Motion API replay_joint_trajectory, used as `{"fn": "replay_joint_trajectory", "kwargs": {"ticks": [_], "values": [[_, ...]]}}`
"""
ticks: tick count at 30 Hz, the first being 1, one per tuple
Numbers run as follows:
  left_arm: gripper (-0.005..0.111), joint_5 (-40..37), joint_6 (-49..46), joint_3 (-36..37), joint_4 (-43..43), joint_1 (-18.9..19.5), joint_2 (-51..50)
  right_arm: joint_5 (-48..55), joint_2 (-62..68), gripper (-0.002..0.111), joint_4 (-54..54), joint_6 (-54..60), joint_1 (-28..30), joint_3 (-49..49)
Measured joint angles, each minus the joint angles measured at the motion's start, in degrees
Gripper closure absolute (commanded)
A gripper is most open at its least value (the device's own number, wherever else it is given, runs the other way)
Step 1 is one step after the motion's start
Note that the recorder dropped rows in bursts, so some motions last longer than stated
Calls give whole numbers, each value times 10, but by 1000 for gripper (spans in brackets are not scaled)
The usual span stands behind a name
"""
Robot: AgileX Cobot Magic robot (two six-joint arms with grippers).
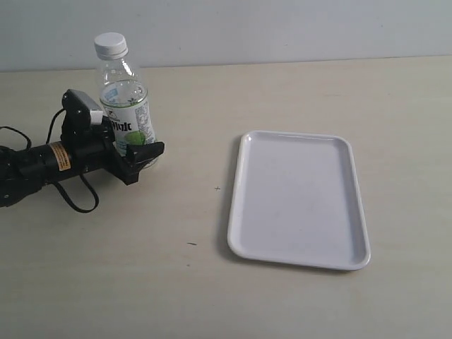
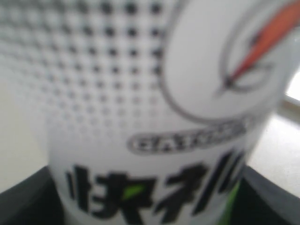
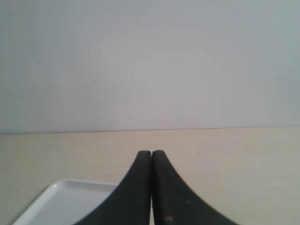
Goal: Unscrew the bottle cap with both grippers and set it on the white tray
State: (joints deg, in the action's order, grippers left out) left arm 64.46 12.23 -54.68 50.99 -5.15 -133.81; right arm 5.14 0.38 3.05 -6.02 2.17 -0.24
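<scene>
The clear bottle with its lime label stands upright at the far left of the table, and the white ribbed bottle cap sits screwed on its top. My left gripper lies low on the table, its black jaws closed around the bottle's lower body. In the left wrist view the bottle's label fills the picture, blurred, with dark jaw parts at either side. My right gripper is shut with nothing in it, and it is out of the exterior view. The white tray lies empty to the right.
Black cables and the orange label band trail behind the left gripper on the table. The tray lies beyond the right gripper and to its left. A pale wall runs behind the table's far edge.
</scene>
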Motion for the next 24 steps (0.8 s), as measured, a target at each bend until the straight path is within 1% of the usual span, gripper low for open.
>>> {"fn": "replay_joint_trajectory", "kwargs": {"ticks": [24], "values": [[107, 0, 0, 0, -5, 0, 0, 0, 0, 108, 0, 0, 0, 0]]}}
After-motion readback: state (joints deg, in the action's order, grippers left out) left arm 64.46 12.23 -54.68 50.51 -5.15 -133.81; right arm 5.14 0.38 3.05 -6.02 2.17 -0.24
